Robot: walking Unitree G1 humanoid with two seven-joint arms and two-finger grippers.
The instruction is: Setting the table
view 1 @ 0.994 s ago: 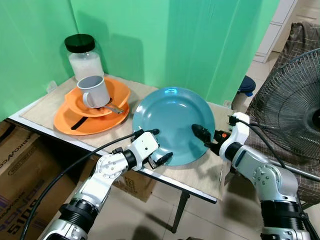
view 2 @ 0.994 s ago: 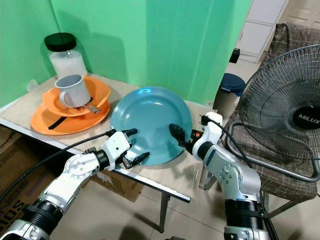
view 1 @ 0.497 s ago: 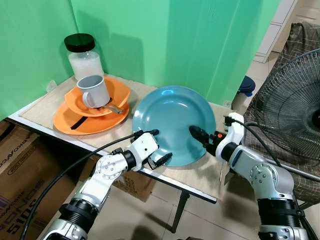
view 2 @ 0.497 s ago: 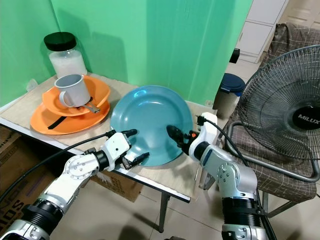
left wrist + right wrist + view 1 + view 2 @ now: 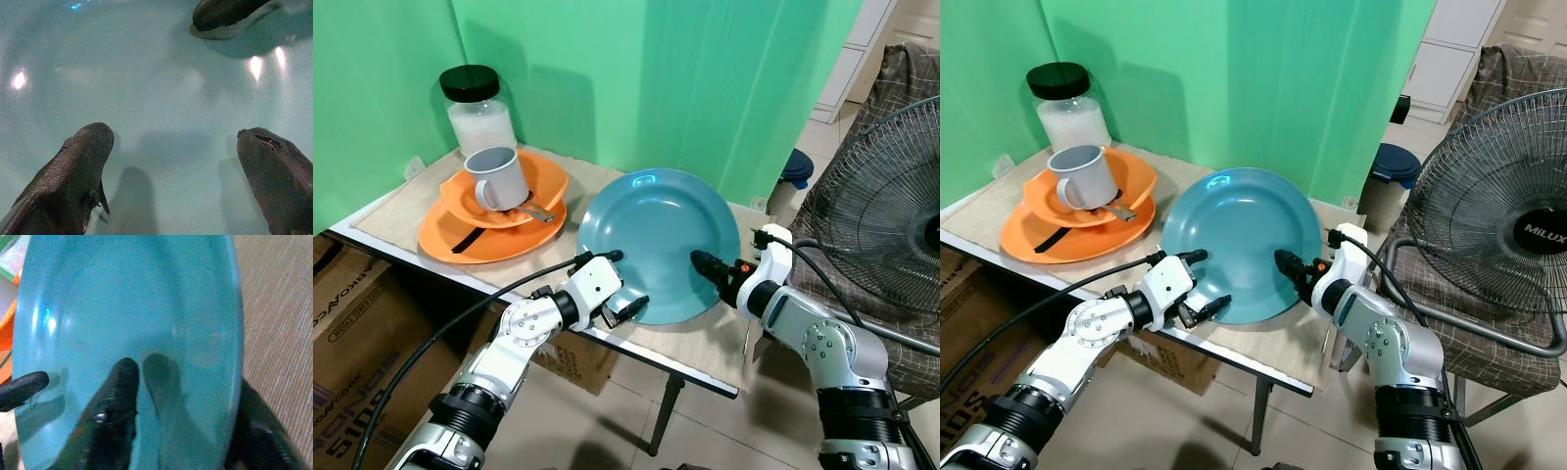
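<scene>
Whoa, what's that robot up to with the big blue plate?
It is handling the blue plate with both arms at the near edge of the table. The right pincer grips the plate's right rim, one finger on top and one beneath, and the plate sits tilted. The left pincer is open at the plate's near-left edge. To the left, stacked orange plates carry a grey mug, with a black-lidded jar behind them.

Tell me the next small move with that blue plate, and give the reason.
Probably lower the blue plate flat onto the bare table. The right gripper pinches its rim; the left gripper is open at its near edge, and the plate sits tilted.
</scene>
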